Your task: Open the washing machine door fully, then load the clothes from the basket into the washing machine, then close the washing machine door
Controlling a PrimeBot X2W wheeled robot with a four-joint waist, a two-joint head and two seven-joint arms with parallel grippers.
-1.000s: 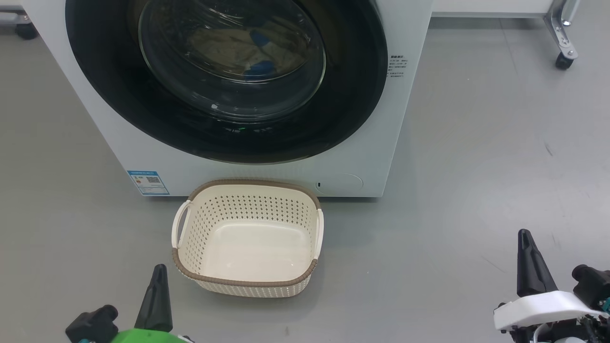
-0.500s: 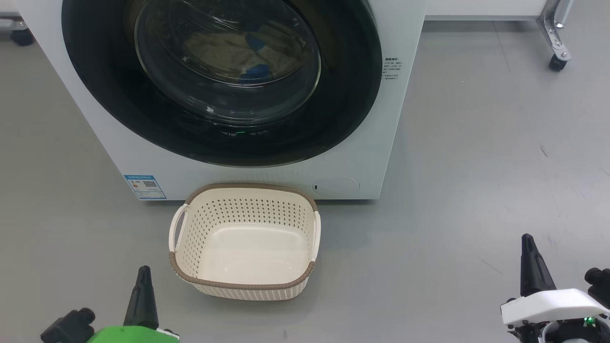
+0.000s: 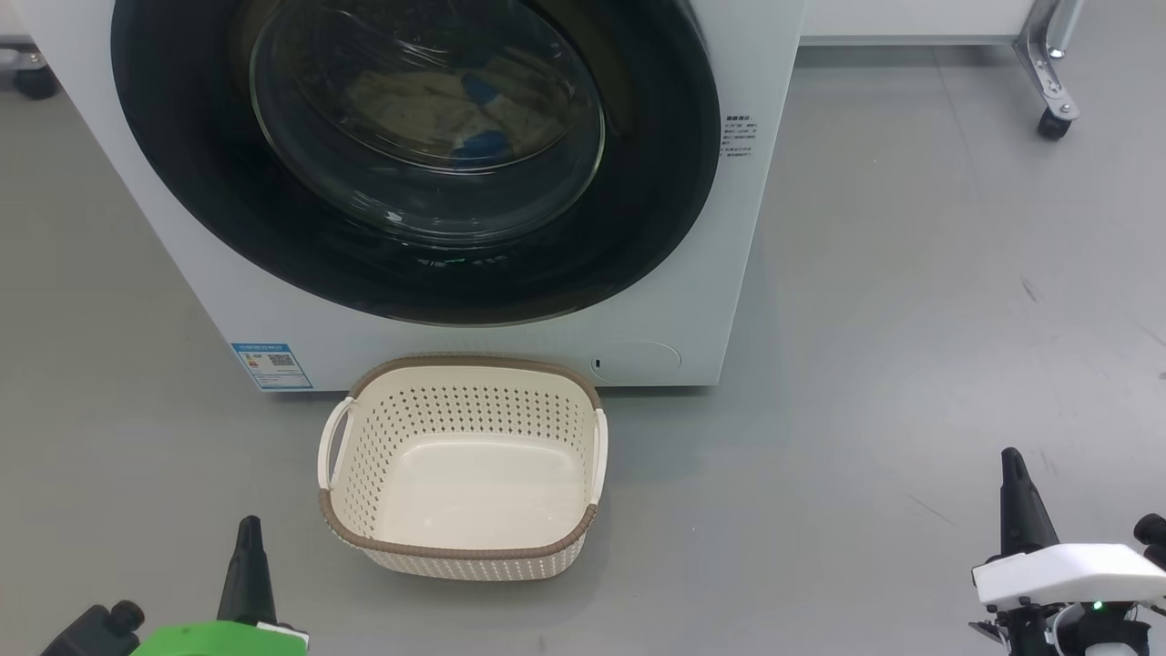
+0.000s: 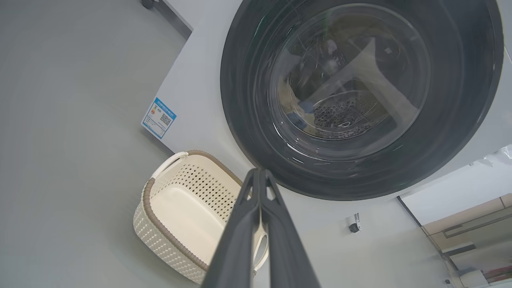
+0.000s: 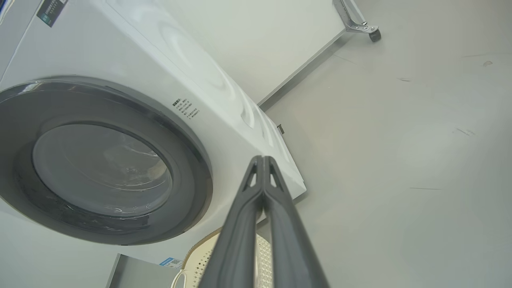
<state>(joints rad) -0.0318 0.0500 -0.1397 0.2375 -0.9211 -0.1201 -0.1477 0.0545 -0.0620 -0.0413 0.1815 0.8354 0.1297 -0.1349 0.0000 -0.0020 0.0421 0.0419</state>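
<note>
A: While both arms hang low at the near edge, what are the tools doing?

B: Left gripper [image 4: 259, 172] is near-left of the basket [image 3: 465, 410], fingers pressed together, pinching nothing. Right gripper [image 5: 262, 160] is well off to the basket's right, same: tips closed, empty. Neither touches anything.

A: Basket itself?

B: Upright on the grey floor [image 3: 911, 364], bare inside, no garment in it. Its far rim sits just in front of the washing machine [image 3: 710, 301]. Blue label sticker [image 3: 270, 364] is just beyond its left handle [image 3: 330, 445].

A: Door?

B: Washing machine door [image 3: 638, 200] is above and behind the basket. Black rim looks flush with the white front all round, so I judge it shut. Clothes [image 3: 419, 91] show through the glass, cream with blue bits, down in the drum [image 4: 340, 116].

A: Step in hand?

B: My read: loading and closing are done, only wrap-up remains. Confirm the latch, then get clear. To do it well, keep both pairs of fingers together and low and retreat from the basket without clipping its handles. Latch itself I can't tell. If doubtful, push with closed tips on the black rim, not the glass, square and slow.

A: Farther out?

B: Metal frame leg on a caster [image 3: 1054, 125], far right beyond the basket, well apart from everything.
</note>
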